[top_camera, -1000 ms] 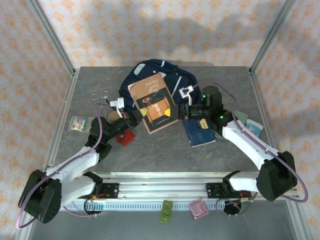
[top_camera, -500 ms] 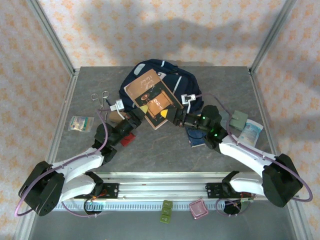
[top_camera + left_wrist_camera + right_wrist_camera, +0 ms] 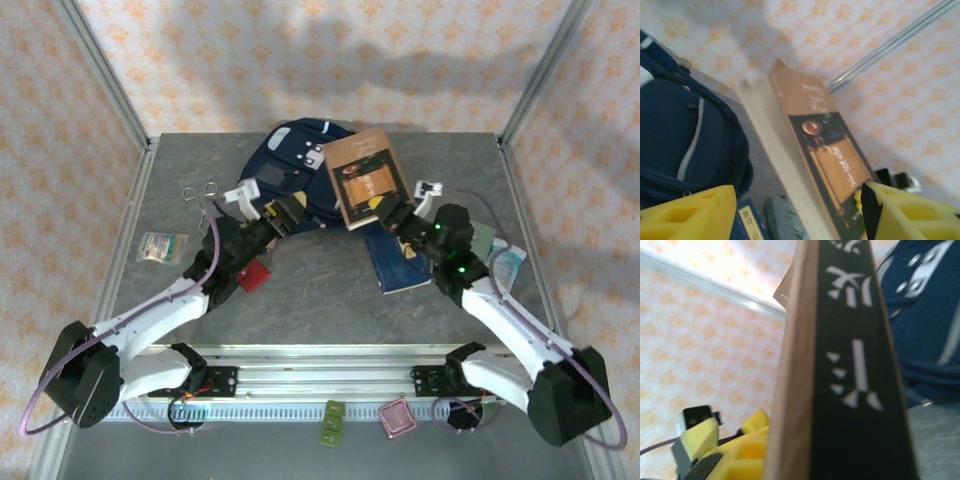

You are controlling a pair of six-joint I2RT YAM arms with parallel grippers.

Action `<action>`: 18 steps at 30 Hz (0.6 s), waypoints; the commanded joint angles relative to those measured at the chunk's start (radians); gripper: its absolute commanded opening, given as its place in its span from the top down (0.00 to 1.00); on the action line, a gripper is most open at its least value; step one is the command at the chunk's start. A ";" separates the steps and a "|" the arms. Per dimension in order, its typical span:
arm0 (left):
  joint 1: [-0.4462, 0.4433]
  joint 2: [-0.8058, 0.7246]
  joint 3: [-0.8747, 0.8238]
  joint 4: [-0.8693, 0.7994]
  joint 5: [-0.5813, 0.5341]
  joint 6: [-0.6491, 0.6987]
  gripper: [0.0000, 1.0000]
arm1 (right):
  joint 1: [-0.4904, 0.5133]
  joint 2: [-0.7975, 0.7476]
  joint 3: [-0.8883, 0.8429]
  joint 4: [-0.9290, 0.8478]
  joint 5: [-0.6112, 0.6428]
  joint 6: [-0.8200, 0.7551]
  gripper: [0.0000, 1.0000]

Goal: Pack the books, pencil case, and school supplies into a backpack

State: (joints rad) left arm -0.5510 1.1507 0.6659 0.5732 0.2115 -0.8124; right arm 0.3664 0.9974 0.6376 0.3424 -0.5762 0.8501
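Right gripper (image 3: 388, 208): pinching lower end of tan-brown book (image 3: 362, 178), centre-right of frame.
Left gripper (image 3: 282, 213): spread, empty, beside backpack (image 3: 292, 160).
Bearing: backpack just left of book, whose long axis runs up-frame.

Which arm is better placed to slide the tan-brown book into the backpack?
Right. The right gripper clamps the tan-brown book at its lower corner, holding it up by the backpack; the left gripper stands open with nothing in it.
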 commanded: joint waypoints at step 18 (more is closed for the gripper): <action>-0.107 1.063 1.243 -0.952 -0.260 0.470 0.32 | -0.221 -0.222 0.042 -0.451 0.426 -0.203 1.00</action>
State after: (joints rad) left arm -0.6373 2.1204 1.7611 -0.1871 0.0559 -0.4191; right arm 0.1532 0.8085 0.6502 -0.1394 -0.2115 0.6956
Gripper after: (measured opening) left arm 0.683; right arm 0.159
